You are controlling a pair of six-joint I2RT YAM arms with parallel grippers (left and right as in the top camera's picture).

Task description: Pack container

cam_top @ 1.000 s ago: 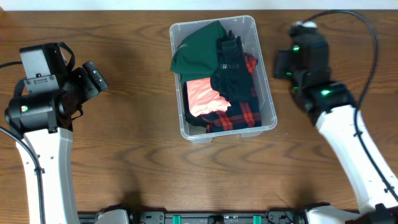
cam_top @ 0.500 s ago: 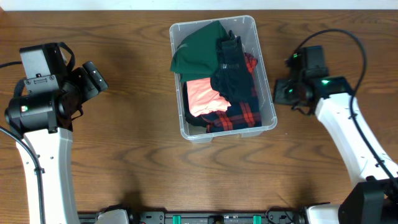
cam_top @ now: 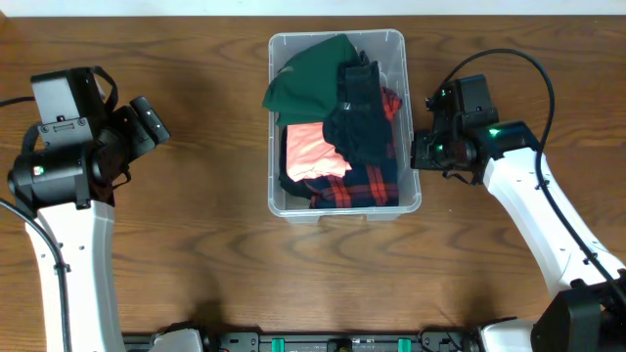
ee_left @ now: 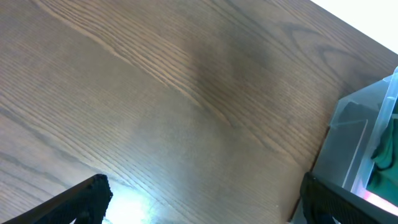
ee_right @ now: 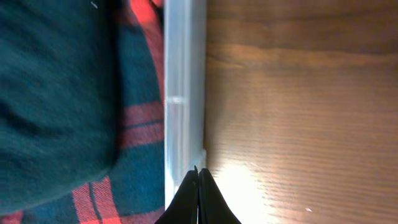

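The clear plastic container [cam_top: 342, 209] sits in the middle of the table, filled with a green garment [cam_top: 308, 78], a black garment [cam_top: 357, 122], a pink one [cam_top: 308, 147] and red plaid cloth [cam_top: 357, 186]. My right gripper [cam_top: 421, 152] is shut and empty, its tips against the outside of the container's right wall. In the right wrist view the shut tips [ee_right: 198, 171] touch that wall [ee_right: 183, 93], with plaid cloth [ee_right: 134, 124] behind it. My left gripper [cam_top: 152, 119] is open and empty, far left of the container. In the left wrist view its fingers [ee_left: 205, 199] frame bare wood, with the container's corner [ee_left: 360, 137] at right.
The brown wooden table [cam_top: 196, 254] extends all round the container. The right arm's black cable [cam_top: 533, 73] loops above the arm. The table's far edge runs along the top of the overhead view.
My right arm has come down and leftward to the container's right wall. The container has shifted left and squared up. The left arm has not moved.
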